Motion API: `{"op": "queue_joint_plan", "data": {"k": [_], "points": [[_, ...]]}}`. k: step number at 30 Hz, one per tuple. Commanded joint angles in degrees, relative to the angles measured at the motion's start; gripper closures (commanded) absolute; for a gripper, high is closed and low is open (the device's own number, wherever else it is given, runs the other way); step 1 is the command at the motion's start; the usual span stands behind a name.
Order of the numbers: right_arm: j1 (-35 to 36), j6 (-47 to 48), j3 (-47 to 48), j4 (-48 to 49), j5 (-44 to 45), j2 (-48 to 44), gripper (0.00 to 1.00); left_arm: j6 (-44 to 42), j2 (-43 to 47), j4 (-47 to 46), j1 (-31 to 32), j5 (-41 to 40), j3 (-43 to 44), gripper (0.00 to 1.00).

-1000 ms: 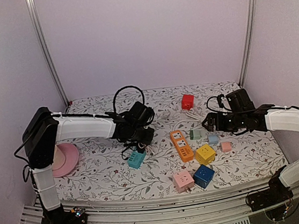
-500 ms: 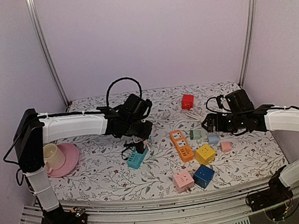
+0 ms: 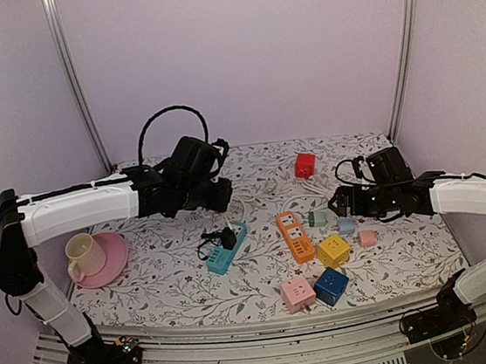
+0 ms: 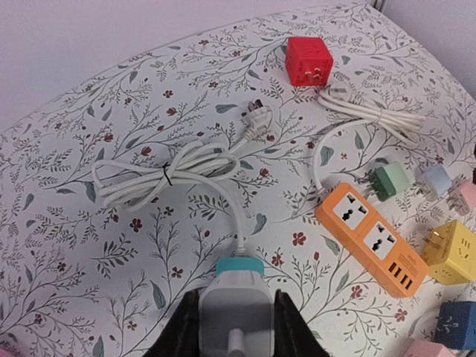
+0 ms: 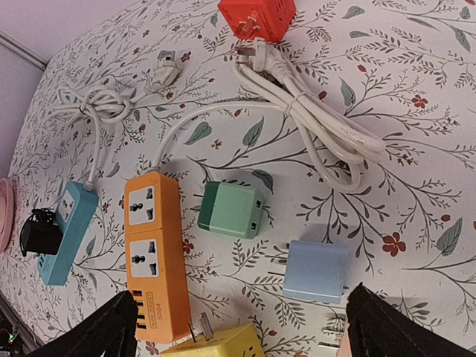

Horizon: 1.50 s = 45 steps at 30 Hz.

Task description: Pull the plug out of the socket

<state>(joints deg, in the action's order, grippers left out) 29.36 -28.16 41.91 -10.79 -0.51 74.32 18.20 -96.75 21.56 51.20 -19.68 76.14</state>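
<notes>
Standing upright in the teal power strip (image 3: 220,258), the black plug (image 3: 226,236) looks fully seated, but a pale plug has been pulled off, so I judge the pull is done. The pair lies left of centre on the floral table (image 3: 167,287), and the strip's white cord (image 4: 160,175) trails toward the back. The left gripper (image 3: 216,195) hangs above and behind the black plug, apart from it, lifting away the pale plug it has pulled off. Its wrist view shows only the strip's teal cord end and a pale blurred block between two narrowly parted fingers (image 4: 184,333). They pinch the pale plug, and no black plug shows there. The right gripper (image 5: 242,309) sits wide open and empty over the small adapters, well clear, likely to leave room. Its camera alone shows the plug side-on against the strip, near the orange power strip (image 5: 152,253)
</notes>
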Motion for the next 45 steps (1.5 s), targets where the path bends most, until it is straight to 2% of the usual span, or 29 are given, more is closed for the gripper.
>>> {"op": "queue_joint_plan", "data": {"k": [1,10,18,33,37,45], "points": [[0.4,-0.5,-0.9,-0.2,0.7,-0.3,0.01,0.3,6.5,-1.0,-1.2,-5.0,-4.6,0.85],[0.4,-0.5,-1.0,0.1,0.5,0.1,0.01,3.4,18.2,-4.3,-10.6,-8.3,-20.0,0.85],[0.7,-0.6,-0.6,0.5,0.2,0.8,0.01,5.0,20.0,-12.6,-19.2,2.2,-30.6,0.85],[0.9,-0.5,-0.7,-0.3,0.3,0.3,0.01,5.7,13.6,-20.0,-23.0,10.3,-36.1,0.83],[0.9,-0.4,-0.5,-0.4,0.3,0.3,0.01,5.8,12.7,-20.4,-23.2,11.4,-36.6,0.79],[0.9,-0.1,-0.1,-0.6,0.4,0.3,0.01,5.7,11.9,-20.7,-23.2,11.3,-37.2,0.64]]}}
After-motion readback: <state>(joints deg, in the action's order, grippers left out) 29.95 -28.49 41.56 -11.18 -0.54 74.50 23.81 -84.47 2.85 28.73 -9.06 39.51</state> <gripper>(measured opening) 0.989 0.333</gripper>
